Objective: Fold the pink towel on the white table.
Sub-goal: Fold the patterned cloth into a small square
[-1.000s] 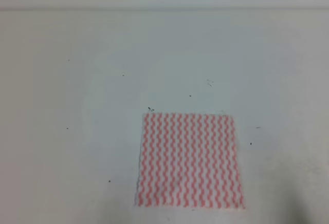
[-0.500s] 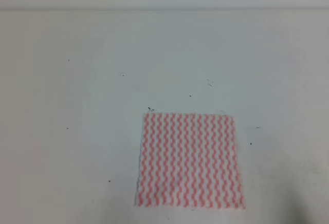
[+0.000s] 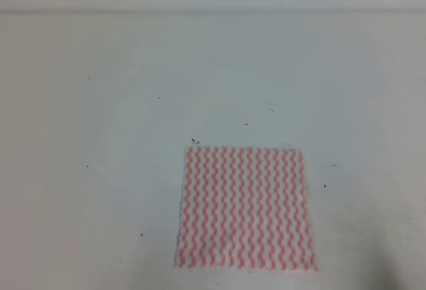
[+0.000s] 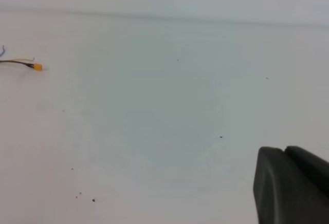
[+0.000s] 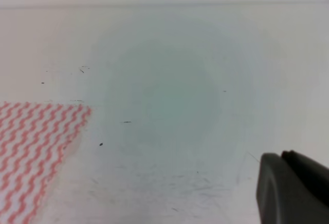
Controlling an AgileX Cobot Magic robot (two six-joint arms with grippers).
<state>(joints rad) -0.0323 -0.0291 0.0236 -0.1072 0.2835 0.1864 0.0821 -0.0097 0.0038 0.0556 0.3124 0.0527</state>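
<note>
Nothing has shifted from the earlier overhead frames: the pink towel (image 3: 244, 207) lies flat and unfolded on the white bench (image 3: 133, 104), near the front edge and slightly right of centre, exactly where it was. So folding has not begun, and neither hand touches the cloth. Only a dark sliver of the left hand (image 4: 291, 185) shows at lower right of its view, over bare bench; likewise the right hand (image 5: 292, 187), well right of the towel's far right corner. Whether either hand is apart or together cannot be told.
</note>
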